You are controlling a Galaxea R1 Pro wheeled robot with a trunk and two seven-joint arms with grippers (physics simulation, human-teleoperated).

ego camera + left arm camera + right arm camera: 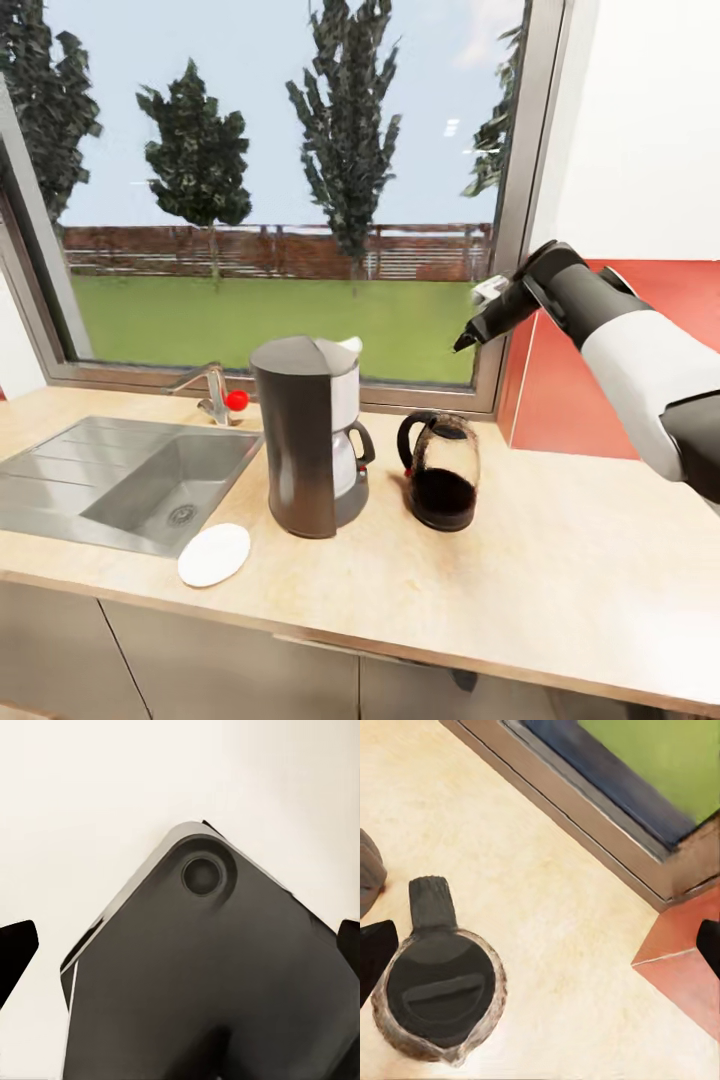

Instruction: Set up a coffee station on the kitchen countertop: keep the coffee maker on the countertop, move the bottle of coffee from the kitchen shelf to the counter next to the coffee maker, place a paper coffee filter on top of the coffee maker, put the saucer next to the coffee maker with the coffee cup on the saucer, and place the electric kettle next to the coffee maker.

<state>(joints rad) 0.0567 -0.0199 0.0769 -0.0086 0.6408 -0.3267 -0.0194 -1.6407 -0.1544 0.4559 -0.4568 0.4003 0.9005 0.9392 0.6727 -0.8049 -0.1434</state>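
The coffee maker [305, 440] stands upright on the kitchen countertop [560, 570], just right of the sink. A small white piece shows at the far edge of its top; I cannot tell what it is. The electric kettle [440, 470] stands close to its right, handle toward the machine. The saucer [214, 554] lies bare at the front left of the machine. My right gripper [470, 335] hangs open and holds nothing, well above the kettle [439, 994], whose dark lid shows from above. The fingers of my left gripper [180, 949] stand wide apart over a dark grey robot part.
A steel sink [120, 480] with a faucet [212, 392] is set into the counter's left. A large window [280, 200] runs along the back, and a red wall panel [590, 400] closes the right corner. Bare worktop stretches right of the kettle.
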